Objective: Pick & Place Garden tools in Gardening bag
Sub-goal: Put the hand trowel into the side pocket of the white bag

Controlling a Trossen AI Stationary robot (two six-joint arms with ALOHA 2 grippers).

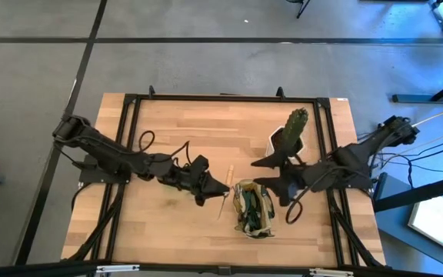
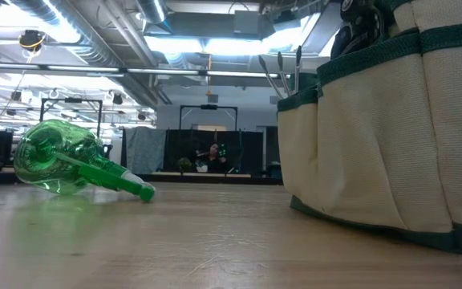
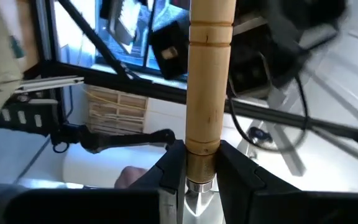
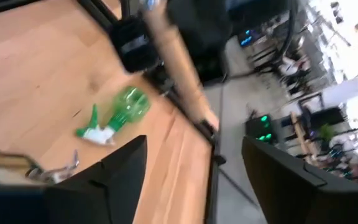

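No text, label, brand, number or sign is showing legibly anywhere in these views.

The desk (image 1: 168,223) is pale wood with visible grain and a smooth satin finish, framed in matt black metal. The gardening bag (image 2: 391,136) is woven cloth, matt khaki with dark green fabric trim. The spray bottle (image 2: 62,160) is clear green plastic, glossy and translucent. The trowel (image 3: 207,81) has a smooth, turned pale wooden handle above bright metal, clamped between the left pincer's (image 3: 197,180) matt dark fingers (image 3: 169,174).
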